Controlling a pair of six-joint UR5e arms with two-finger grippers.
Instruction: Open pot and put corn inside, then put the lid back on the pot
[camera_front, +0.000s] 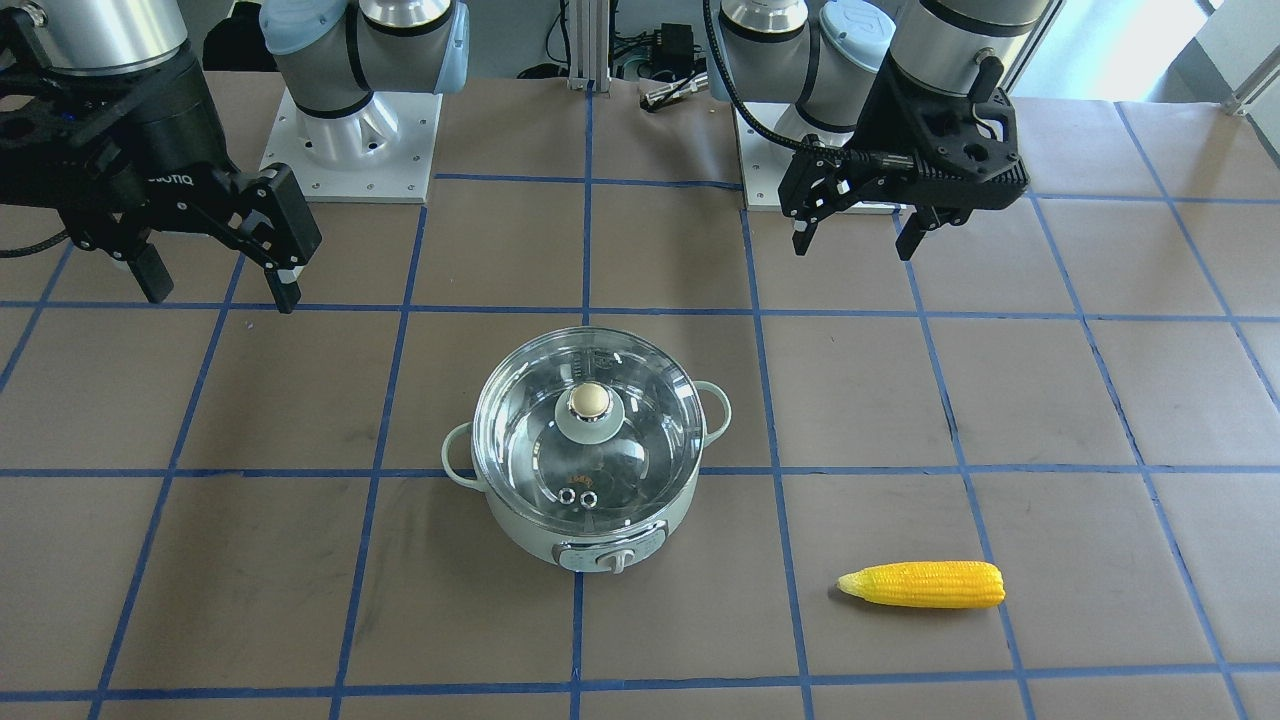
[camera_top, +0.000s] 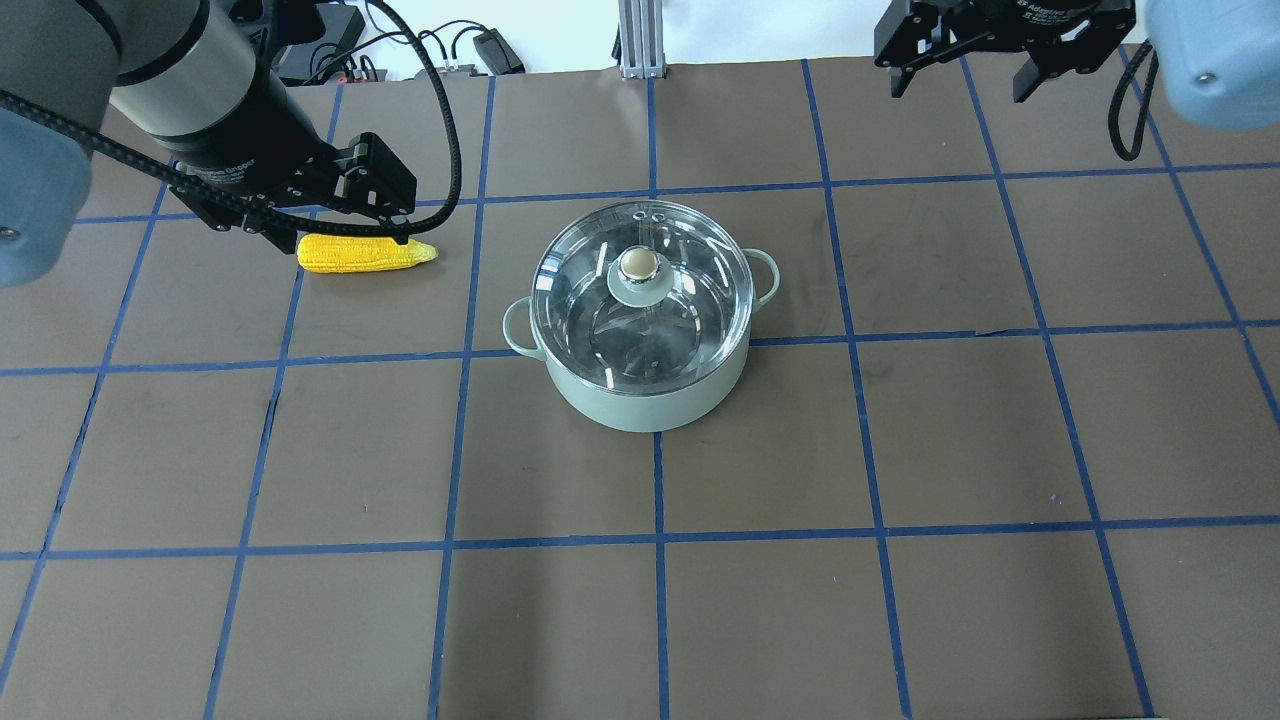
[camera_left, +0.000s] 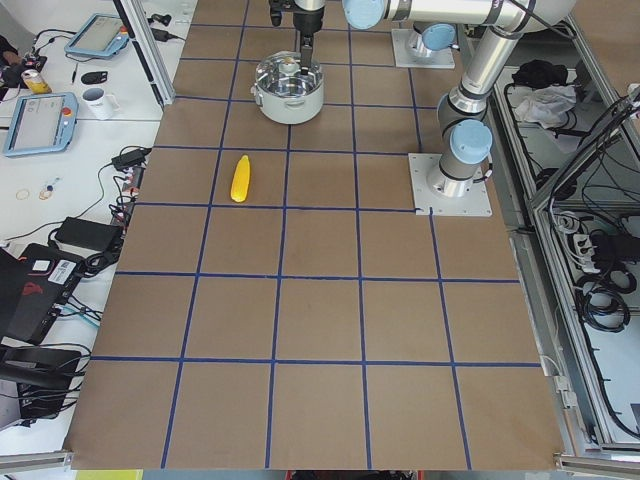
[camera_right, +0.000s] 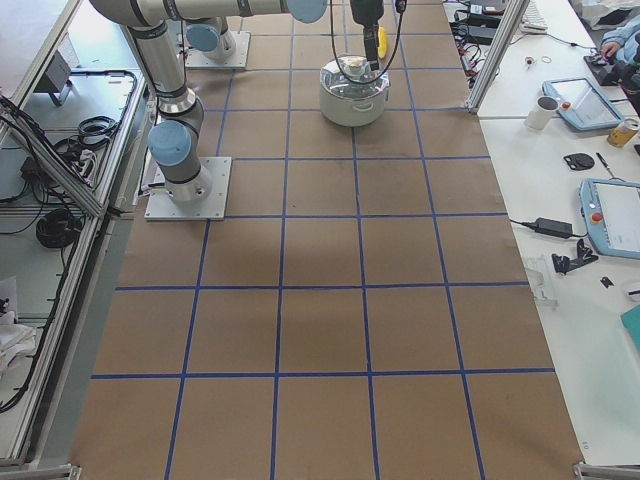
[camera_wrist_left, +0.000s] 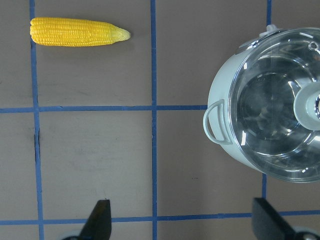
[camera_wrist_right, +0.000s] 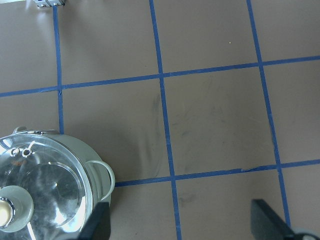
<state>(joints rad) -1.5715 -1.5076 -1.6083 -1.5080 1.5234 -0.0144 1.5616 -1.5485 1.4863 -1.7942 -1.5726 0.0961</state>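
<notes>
Clear glass lid with cream knob (camera_front: 530, 425) caps the round mint-green pot (camera_front: 520, 525) at centre; yellow corn cob (camera_front: 925, 585) lies lower right on the brown surface (camera_front: 1100, 400). Left claw (camera_front: 856, 240) and right claw (camera_front: 222, 290) hang apart, empty. An off-centre pinch risks the lid slipping.

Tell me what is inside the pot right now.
Through the clear lid, seated on the pot, only bare shiny steel shows, with no food visible. Reflections on the glass blur parts of the bottom. The corn lies outside on the table.
</notes>
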